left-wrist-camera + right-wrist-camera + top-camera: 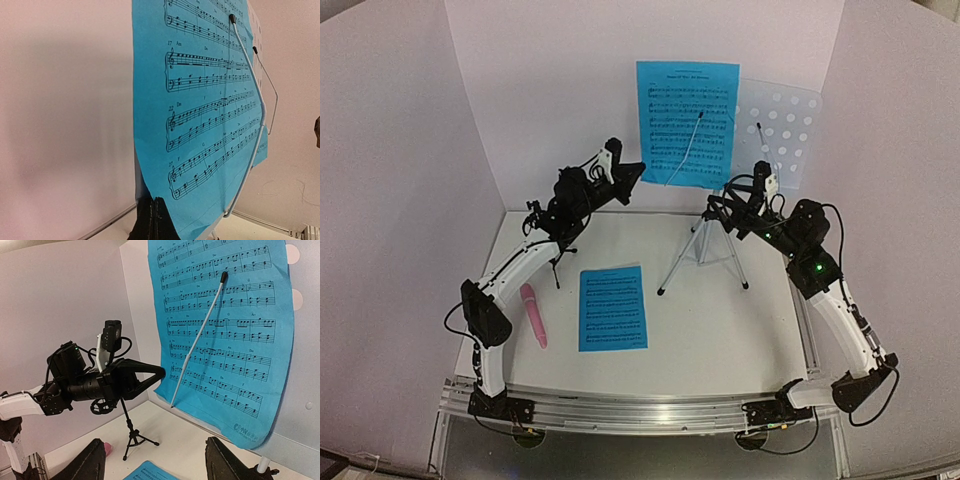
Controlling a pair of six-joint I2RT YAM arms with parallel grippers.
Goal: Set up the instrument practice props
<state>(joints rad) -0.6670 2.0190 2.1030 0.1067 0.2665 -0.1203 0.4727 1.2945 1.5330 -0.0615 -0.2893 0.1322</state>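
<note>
Left wrist view. Obs 1: left tool closed tight at lower corner of blue sheet-music page, propped on pale blue perforated music stand; whether paper's pinched, unclear.
Obs 2: Slide page flat beneath white wire retainer, slowly. Right tool gapes wide, empty, near silver tripod.

blue page upright on pale stand, second page flat beside pink microphone, black tripod holder upright
</note>
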